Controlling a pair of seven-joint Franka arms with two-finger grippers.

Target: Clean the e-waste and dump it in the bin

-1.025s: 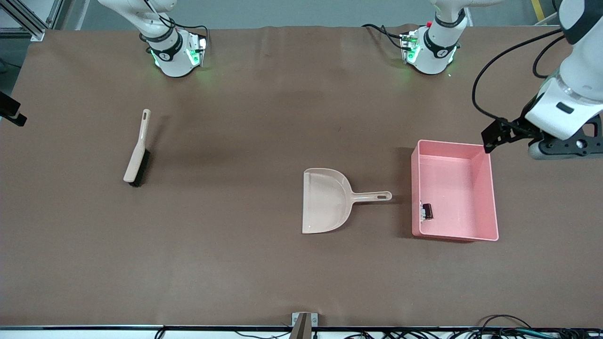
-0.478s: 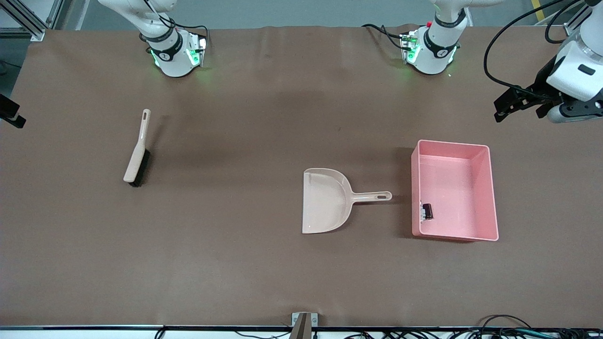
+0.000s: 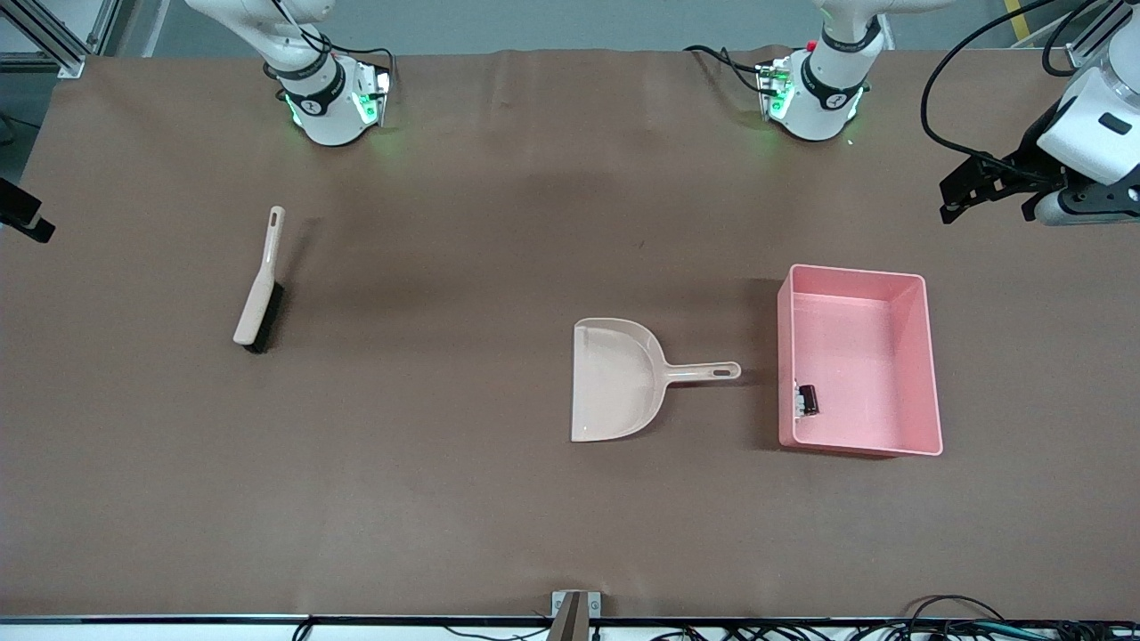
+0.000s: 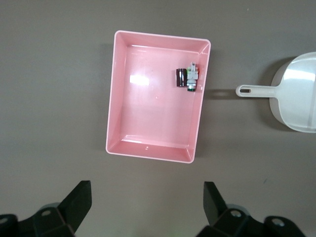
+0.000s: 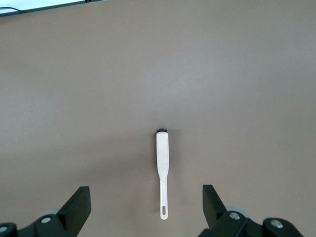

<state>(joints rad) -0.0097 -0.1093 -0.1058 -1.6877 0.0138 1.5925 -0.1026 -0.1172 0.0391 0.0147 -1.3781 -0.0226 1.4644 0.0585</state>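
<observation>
The pink bin (image 3: 868, 356) stands toward the left arm's end of the table. Both e-waste parts lie inside it against one wall: the white-and-green component (image 3: 796, 401) and the dark block (image 3: 809, 400). The left wrist view shows the bin (image 4: 153, 113), the component (image 4: 193, 77) and the block (image 4: 181, 77). My left gripper (image 3: 951, 203) is open and empty, up over bare table beside the bin (image 4: 146, 202). My right gripper (image 3: 22, 218) is open and empty, high over the table's right-arm end, above the brush (image 5: 145, 205).
A beige dustpan (image 3: 619, 378) lies empty beside the bin, its handle toward the bin; it also shows in the left wrist view (image 4: 298, 91). A beige brush (image 3: 260, 285) with dark bristles lies toward the right arm's end and shows in the right wrist view (image 5: 162, 163).
My left gripper has risen and moved away from the bin's corner toward the table's end. The bin, dustpan, brush and e-waste have not moved.
</observation>
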